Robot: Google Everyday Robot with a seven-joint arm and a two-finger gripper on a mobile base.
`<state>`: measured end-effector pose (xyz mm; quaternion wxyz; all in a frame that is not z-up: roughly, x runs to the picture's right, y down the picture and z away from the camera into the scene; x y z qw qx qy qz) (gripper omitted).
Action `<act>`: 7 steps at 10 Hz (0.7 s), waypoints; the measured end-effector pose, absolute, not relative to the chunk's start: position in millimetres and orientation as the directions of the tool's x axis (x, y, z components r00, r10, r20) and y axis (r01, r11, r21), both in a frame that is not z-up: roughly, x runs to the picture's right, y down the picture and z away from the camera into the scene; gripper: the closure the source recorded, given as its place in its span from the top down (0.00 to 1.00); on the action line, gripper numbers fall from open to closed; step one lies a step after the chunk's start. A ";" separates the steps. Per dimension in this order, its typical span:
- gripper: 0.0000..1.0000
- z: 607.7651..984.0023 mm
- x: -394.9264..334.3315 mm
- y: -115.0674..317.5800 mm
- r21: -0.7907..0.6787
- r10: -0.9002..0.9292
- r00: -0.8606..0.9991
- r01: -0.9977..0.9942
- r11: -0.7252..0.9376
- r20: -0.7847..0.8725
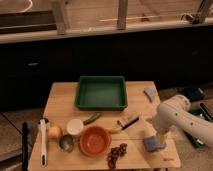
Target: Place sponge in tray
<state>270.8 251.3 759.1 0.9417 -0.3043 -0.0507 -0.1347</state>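
- The tool (160, 136) hangs at the end of the white arm (182, 120), low over the near right corner of the bench (60, 102).
- Tool state: cannot tell whether it is apart, together or clamped. Its tip shows below the wrist, but not clearly enough.
- The sponge (150, 145) lies flat on the bench right at the tool, partly under it. Contact between the two cannot be confirmed.
- The tray (101, 104) sits well apart from the tool, farther back on the bench and toward the left of the view. Its flat bottom holds nothing.
- A grey-blue wedge (149, 94) lies beyond the tool, near the far right edge of the bench, well clear of the tray's right wall.
- A tan-and-black brush (129, 120) lies near the tool, between it and the tray.
- Left of the tool in the view, along the near side of the bench:
  - dark grapes (116, 154);
  - an orange bowl (95, 140);
  - a white cup (75, 127);
  - a green vegetable (91, 118), between the bowl and the tray.
- A white-handled utensil (43, 142) lies farthest from the tool, at the near left edge of the bench.
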 end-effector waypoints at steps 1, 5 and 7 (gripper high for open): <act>0.80 759.2 266.5 259.6 -0.551 -0.250 0.953 0.304 0.777 0.173; 0.80 760.5 266.5 274.8 -0.543 -0.257 0.953 0.303 0.783 0.161; 0.80 763.0 270.6 274.0 -0.546 -0.217 0.960 0.281 0.789 0.179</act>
